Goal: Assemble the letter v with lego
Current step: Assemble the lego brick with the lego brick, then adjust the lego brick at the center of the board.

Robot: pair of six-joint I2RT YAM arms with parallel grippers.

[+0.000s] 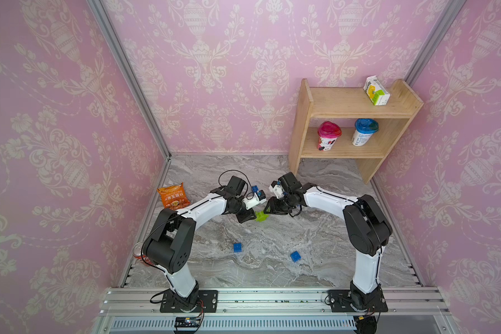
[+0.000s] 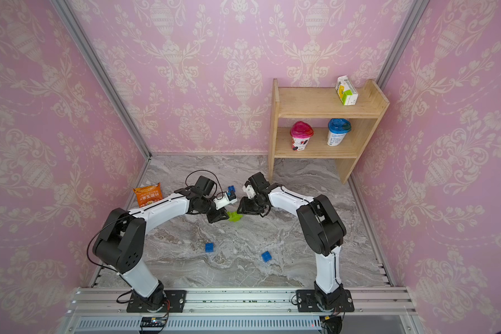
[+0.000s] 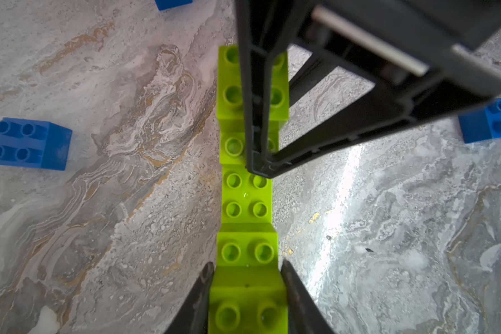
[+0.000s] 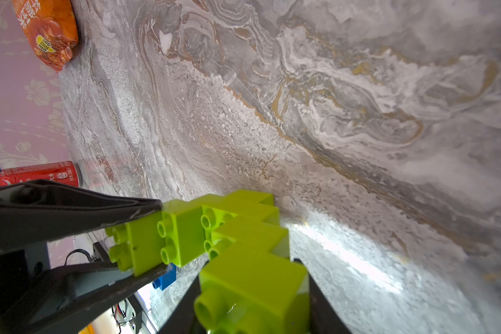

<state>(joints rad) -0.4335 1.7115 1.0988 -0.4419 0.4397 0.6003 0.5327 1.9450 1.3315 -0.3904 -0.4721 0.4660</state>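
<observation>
"Mid-table, between the two arms: lime green lego chain (image 1: 261,216), stepped down to a low middle and back up, so it reads as a V. Both ends gripped?"

"Yes, left gripper (image 3: 246,269) is clamped on one end brick, a finger flat on each side. Opposite end brick sits pinched in the right gripper (image 4: 253,271). No gap at either."

"On the marble tabletop (image 1: 272,271) or off it?"

"Looks lifted, since the right wrist view shows table under it. I can't say for sure the low middle clears the surface."

"Loose pieces?"

"One blue brick (image 1: 237,247) out front on the left arm's side, a second blue brick (image 1: 295,256) out front on the right arm's side. Both well apart from the chain. A third blue brick (image 1: 254,189) sits behind the left wrist. Orange snack bag (image 1: 172,196) is by the wall, not in play."

"Risk?"

"Two arms on one press-fit chain. If they pull apart or twist against each other, I'd expect a stud joint to pop, likeliest at the steps where bricks overlap by only part of their studs. If one lets go first, the whole V hangs from one end brick and could sag or snap off. Pressing down unevenly could skew it too."
</observation>
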